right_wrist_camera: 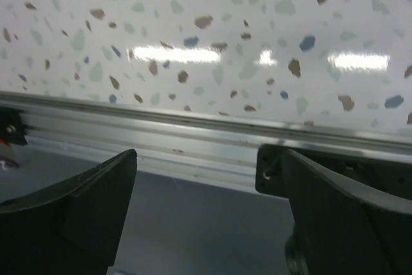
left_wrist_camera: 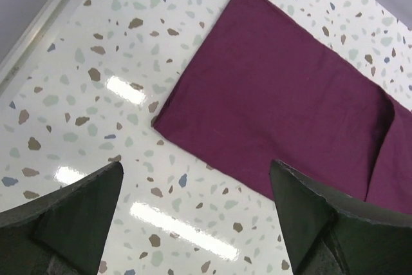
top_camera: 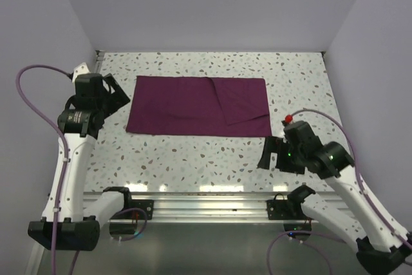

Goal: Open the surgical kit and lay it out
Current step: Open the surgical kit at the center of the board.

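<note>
The surgical kit is a dark purple cloth wrap [top_camera: 196, 106] lying folded flat as a rectangle in the middle of the table, with a flap folded over its right part [top_camera: 243, 104]. No steel tray or instruments show. My left gripper [top_camera: 121, 98] is open and empty just left of the wrap's left edge, above the table. In the left wrist view the wrap [left_wrist_camera: 283, 88] lies ahead of my open left gripper [left_wrist_camera: 196, 181], not touching it. My right gripper [top_camera: 273, 158] is open and empty, near and to the right of the wrap's front right corner.
The table is speckled terrazzo [top_camera: 193, 152] with white walls on three sides. An aluminium rail [top_camera: 206, 201] runs along the near edge and holds both arm bases. The right wrist view shows this rail [right_wrist_camera: 193, 136] beyond my open right gripper [right_wrist_camera: 206, 162].
</note>
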{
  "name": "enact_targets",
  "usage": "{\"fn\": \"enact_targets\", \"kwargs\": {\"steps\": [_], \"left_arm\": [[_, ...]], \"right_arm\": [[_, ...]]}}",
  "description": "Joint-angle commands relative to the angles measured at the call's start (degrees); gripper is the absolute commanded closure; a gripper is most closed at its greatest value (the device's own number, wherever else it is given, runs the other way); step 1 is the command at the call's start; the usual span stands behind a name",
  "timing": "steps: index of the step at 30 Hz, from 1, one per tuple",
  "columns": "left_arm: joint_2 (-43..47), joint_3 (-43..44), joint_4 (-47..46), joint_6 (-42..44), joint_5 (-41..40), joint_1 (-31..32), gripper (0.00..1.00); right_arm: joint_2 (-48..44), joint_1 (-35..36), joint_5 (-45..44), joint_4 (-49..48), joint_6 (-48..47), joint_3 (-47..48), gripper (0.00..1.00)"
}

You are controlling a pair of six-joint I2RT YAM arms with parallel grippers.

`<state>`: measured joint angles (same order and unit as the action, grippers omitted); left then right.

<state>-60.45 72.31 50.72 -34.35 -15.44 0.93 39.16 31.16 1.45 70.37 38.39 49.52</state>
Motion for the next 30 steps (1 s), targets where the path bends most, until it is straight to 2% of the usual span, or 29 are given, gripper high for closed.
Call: {"fn": "enact_targets", "kwargs": {"steps": [1, 2, 5, 6, 10, 16, 18, 23, 30], "left_arm": [[4.7, -5.7, 0.9, -1.3, 4.7, 0.4, 0.00], [6.4, -7.1, 0.1, -1.0, 5.2, 0.4, 0.00], [8.6, -12.9, -2.7, 0.3, 7.0, 0.4, 0.00], [8.6, -14.9, -3.2, 0.9, 7.4, 0.4, 0.00], [8.5, -17.4, -4.9, 1.8, 7.6, 0.4, 0.00], [6.8, -20.4, -11.2, 2.9, 10.3, 0.4, 0.00], [5.9, -20.9, -12.3, 3.3, 10.9, 0.4, 0.00], [2.6, -22.6, -16.2, 4.0, 12.6, 0.4, 0.00], [0.2, -24.0, -19.5, 6.1, 13.1, 0.4, 0.00]], "right_arm": [[12.3, 0.0, -0.7, -11.5, -3.4, 9.5, 0.01], [19.0, 0.0, -1.4, -13.7, -4.2, 11.4, 0.01], [28.0, 0.0, -3.9, -18.2, -7.9, 17.8, 0.04], [33.6, 0.0, -4.0, -18.9, -8.5, 20.9, 0.04], [48.7, 0.1, -5.3, -20.7, -12.4, 30.8, 0.08], [70.1, 0.4, -9.3, -18.2, -15.0, 49.9, 0.27], [74.3, 0.5, -10.4, -17.5, -15.5, 56.6, 0.30], [87.2, 0.5, -13.8, -13.6, -16.2, 68.7, 0.30], [99.1, 1.0, -16.6, -9.6, -15.5, 83.2, 0.30]]}}
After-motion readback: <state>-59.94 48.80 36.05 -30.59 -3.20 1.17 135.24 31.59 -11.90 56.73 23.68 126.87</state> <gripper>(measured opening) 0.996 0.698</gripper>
